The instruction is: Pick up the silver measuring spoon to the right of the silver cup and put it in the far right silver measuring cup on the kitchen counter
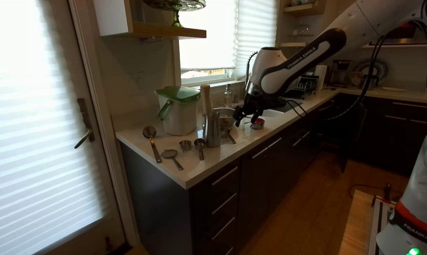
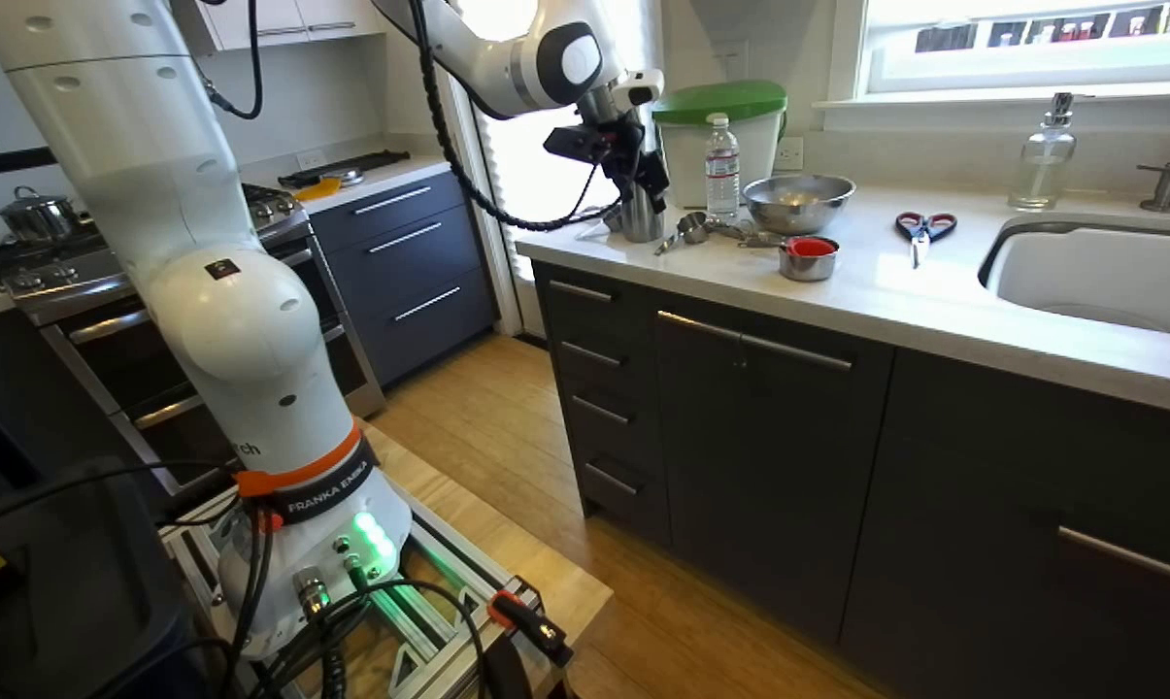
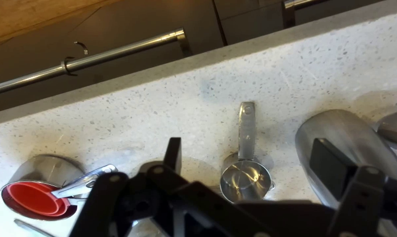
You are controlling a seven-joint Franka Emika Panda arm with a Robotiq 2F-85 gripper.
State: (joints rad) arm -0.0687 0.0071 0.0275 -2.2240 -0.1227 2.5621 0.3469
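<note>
Cylinder point(image 3: 335, 131) partly covered, sink point(image 2: 1099, 277) cut off

In the wrist view, the cylinder and the handles point(image 3: 74, 186) at the cup point(image 3: 46, 169) are partly covered by the gripper point(image 3: 252, 161), whose rear is cut off by the bottom edge. A thin metal tip point(image 3: 28, 227) is also cut there and cannot be identified. In an exterior view, the sink is cut off by the right edge, and the inside of the bowl point(image 2: 793, 216) is too small to be made out.
</note>
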